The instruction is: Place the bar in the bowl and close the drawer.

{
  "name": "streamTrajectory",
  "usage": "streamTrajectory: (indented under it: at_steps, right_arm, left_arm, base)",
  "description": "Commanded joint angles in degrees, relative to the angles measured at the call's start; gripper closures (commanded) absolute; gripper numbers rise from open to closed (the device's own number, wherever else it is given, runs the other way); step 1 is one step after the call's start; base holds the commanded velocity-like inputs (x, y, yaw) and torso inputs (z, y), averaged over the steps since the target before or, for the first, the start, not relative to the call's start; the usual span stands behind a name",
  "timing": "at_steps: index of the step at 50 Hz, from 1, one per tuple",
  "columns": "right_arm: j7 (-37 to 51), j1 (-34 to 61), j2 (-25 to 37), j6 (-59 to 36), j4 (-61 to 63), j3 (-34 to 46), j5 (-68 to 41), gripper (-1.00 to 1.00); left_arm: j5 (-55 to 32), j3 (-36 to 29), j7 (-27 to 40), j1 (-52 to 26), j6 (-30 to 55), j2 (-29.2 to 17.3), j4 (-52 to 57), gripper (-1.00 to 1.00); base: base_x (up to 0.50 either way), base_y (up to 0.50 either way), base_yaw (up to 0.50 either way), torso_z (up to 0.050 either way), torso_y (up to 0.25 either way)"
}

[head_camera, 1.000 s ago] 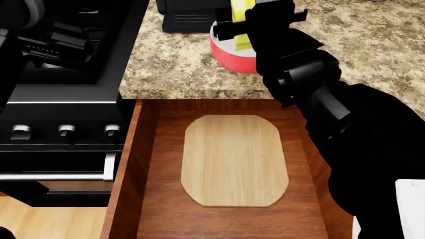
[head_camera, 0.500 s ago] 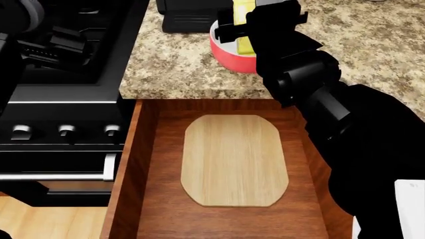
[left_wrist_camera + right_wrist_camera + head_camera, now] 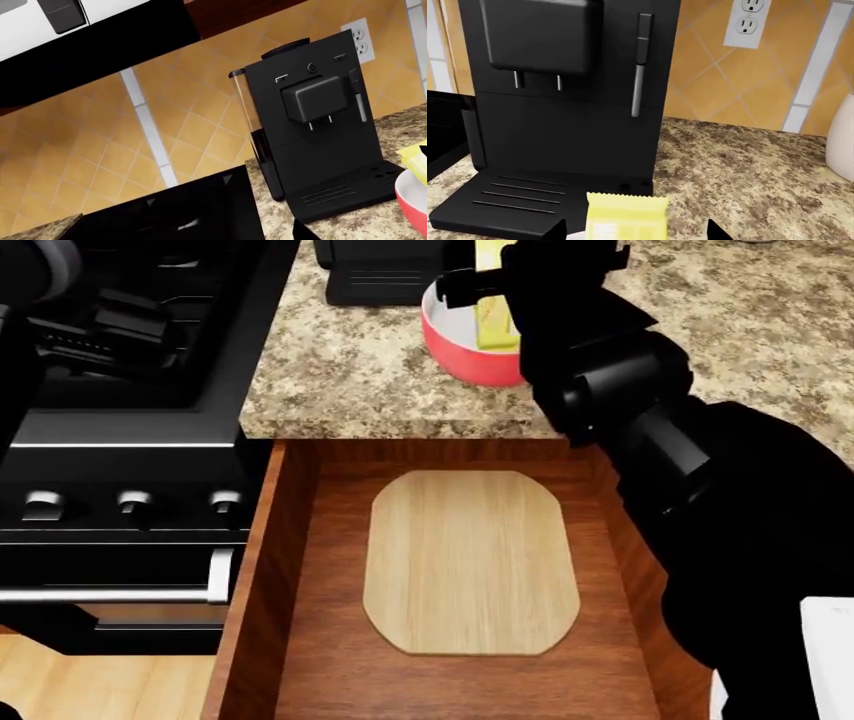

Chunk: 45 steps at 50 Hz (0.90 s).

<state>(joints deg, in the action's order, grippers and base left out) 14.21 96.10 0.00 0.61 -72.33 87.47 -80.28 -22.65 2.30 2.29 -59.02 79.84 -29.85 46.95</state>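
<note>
1. The bar stands tilted inside the bowl near the bench's front edge.
2. Right gripper jaws spread apart around the bar.
3. Left jaws: unseen.
4. The drawer is open.

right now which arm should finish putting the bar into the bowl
The right. Its pincer is directly over the bowl, and the bar stands upright in the bowl beneath it. The left arm is off over the stove, away from the bowl.
</note>
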Motion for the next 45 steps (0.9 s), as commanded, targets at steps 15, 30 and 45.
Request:
streamTrajectory:
  at_steps: [15, 30, 45]
  right_arm:
    - [-6.51, 4.24, 0.01, 0.7, -0.5, -0.61, -0.97, -1.0]
    - [12.2, 7.66, 19.96, -4.11, 40.75, -2.42, -4.34, -1.0]
    - [26.66, 6.55, 33.4, -6.03, 65.93, -5.27, -9.13, -1.0]
  left_arm:
    - [-0.94, 1.92, 0.38, -0.17, -1.32, 0.87, 0.99, -1.0]
    - [-2.22, 3.52, 0.79, -1.36, 1.25, 1.54, 2.11, -1.0]
    - [-2.92, 4.24, 1.13, -0.23, 1.68, 1.3, 3.17, -1.0]
  base:
    - [0.0, 0.0, 0.0, 0.0, 0.0]
    - [0.0, 0.0, 0.0, -0.004, 0.224]
    - [0.0, 0.0, 0.0, -0.005, 0.25]
